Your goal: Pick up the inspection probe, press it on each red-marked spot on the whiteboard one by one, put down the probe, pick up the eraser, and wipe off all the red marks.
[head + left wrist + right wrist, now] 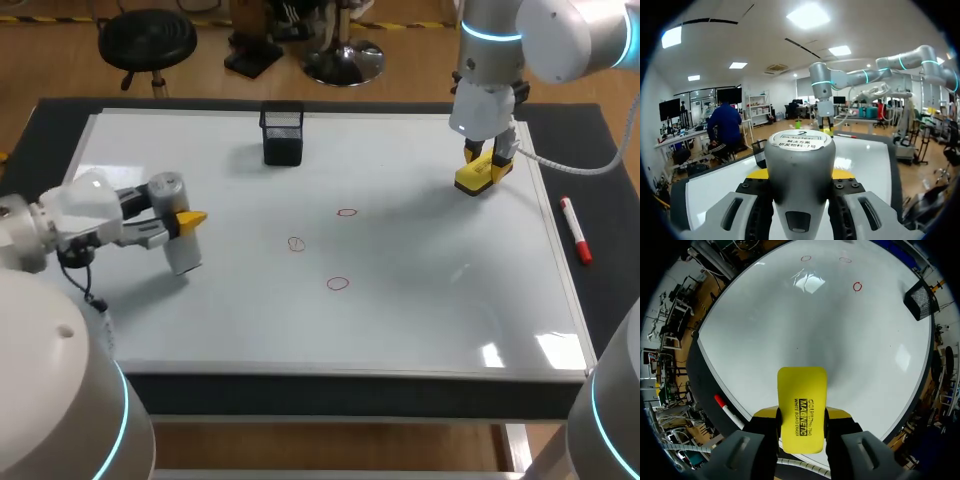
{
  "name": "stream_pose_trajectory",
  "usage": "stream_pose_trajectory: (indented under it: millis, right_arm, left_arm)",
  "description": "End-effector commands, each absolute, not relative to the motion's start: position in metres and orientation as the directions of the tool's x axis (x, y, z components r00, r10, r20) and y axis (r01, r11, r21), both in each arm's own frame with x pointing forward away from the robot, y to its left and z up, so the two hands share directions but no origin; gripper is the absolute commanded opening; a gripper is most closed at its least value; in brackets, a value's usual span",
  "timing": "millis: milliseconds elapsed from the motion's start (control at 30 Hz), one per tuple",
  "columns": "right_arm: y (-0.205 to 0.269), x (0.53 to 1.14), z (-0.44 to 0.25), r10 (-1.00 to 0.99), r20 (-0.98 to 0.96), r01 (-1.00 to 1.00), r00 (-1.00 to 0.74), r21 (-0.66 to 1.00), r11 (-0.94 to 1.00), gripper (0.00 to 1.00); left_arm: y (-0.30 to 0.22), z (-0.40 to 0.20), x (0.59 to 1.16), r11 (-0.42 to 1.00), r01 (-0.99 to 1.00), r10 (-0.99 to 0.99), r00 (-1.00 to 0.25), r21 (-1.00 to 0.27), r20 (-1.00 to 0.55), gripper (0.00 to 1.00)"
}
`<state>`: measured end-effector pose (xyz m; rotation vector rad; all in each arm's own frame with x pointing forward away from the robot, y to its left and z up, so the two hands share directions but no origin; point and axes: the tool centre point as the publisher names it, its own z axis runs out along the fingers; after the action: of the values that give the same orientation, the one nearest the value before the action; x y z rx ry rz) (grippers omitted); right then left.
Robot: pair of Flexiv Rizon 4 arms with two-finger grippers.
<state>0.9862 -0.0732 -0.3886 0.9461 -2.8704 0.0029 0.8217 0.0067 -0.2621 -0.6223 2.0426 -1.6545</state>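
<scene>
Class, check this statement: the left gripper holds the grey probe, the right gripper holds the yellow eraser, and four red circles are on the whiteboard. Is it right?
Not quite. The head view shows three red circles on the whiteboard, not four. The rest stands: the left gripper holds the grey probe and the right gripper holds the yellow eraser.

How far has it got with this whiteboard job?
Both tools are already picked up: the left gripper is shut on the probe, and the right gripper is shut on the eraser. The probe is away from the marks. Three red marks show on the whiteboard, so wiping is left. Whether they were pressed cannot be told.
</scene>
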Motion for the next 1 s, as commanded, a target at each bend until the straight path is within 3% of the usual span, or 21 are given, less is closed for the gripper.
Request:
stream_pose_trajectory:
  millis: [33,1000]
  right_arm:
    - [-0.074,0.987,-0.387,-0.593,0.118,-0.594,-0.796,0.033,0.804,0.00]
    - [-0.074,0.987,-0.387,-0.593,0.118,-0.594,-0.796,0.033,0.804,0.00]
  left_arm:
    - [0.034,-0.256,0.793,0.182,-0.069,-0.620,-0.782,-0.981,-0.060,0.00]
    - [0.054,-0.255,0.788,0.182,-0.078,-0.668,-0.741,-0.980,-0.065,0.00]
